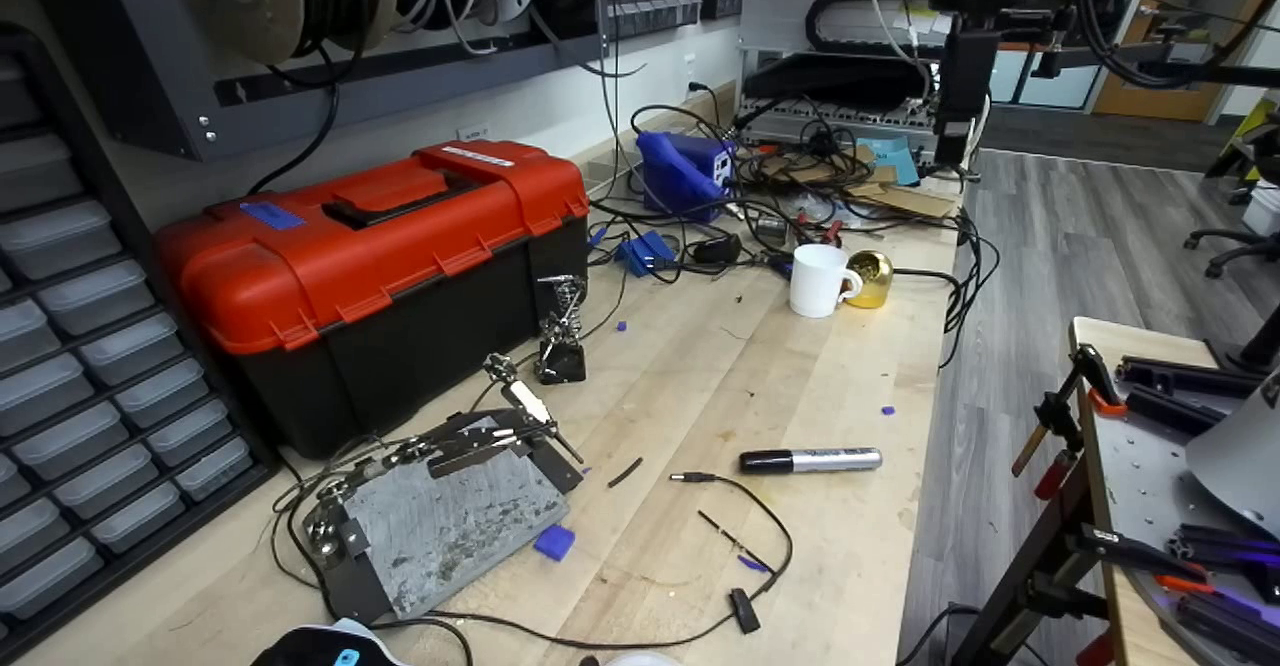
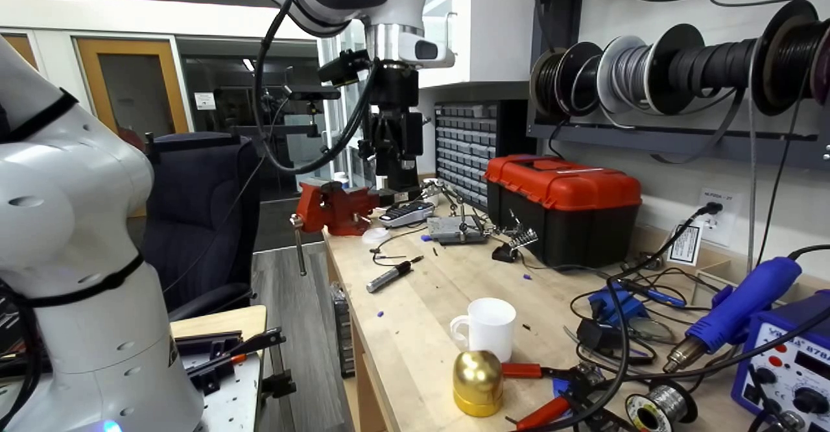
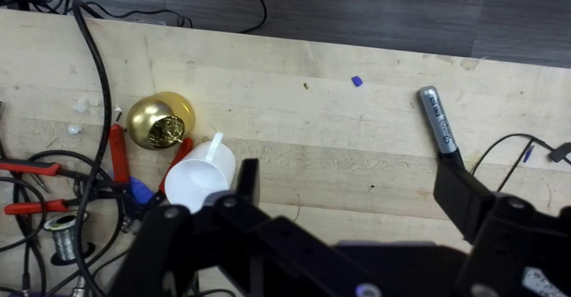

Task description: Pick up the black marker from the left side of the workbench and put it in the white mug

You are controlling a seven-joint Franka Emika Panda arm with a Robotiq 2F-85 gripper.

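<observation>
The black marker (image 1: 810,460), with a grey barrel and dark cap, lies flat on the wooden workbench (image 1: 850,376). It also shows in an exterior view (image 2: 389,276) and in the wrist view (image 3: 439,121), where the right finger hides its cap end. The white mug (image 1: 816,282) stands upright on the bench, also in an exterior view (image 2: 493,328). In the wrist view the mug (image 3: 200,176) is partly behind the left finger. My gripper (image 3: 350,181) is open and empty, high above the bench, pointing down. It also shows in an exterior view (image 2: 394,150).
A gold tip cleaner (image 2: 478,383) stands beside the mug. Red-handled pliers (image 3: 118,154), a solder spool (image 3: 64,234) and tangled cables lie near it. A red toolbox (image 1: 390,266), a helping-hand stand (image 1: 450,506) and a red vise (image 2: 337,208) stand along the bench.
</observation>
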